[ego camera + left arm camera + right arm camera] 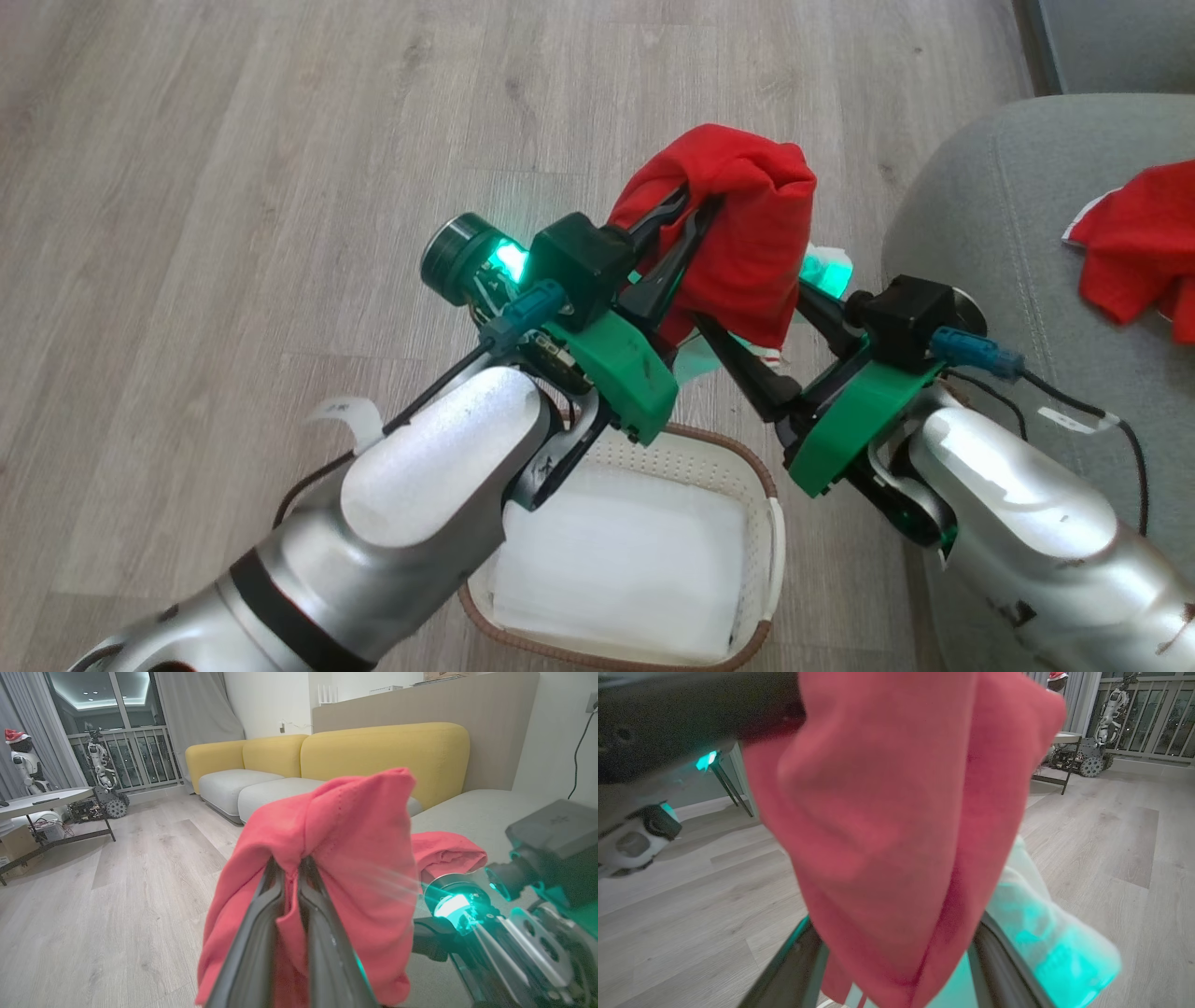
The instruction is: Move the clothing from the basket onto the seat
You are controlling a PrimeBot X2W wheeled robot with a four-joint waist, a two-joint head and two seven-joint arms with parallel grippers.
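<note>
Clothing [747, 224], 1 red piece, in tight left fingers [252, 942], between wide right fingers [747, 369], aloft near the basket [691, 457].

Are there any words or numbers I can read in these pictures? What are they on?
No words or numbers can be read.
White right cable tag: too small to read.
White left cable tag: too small to read.
Faint mark on the black box: too blurred to read.
</note>
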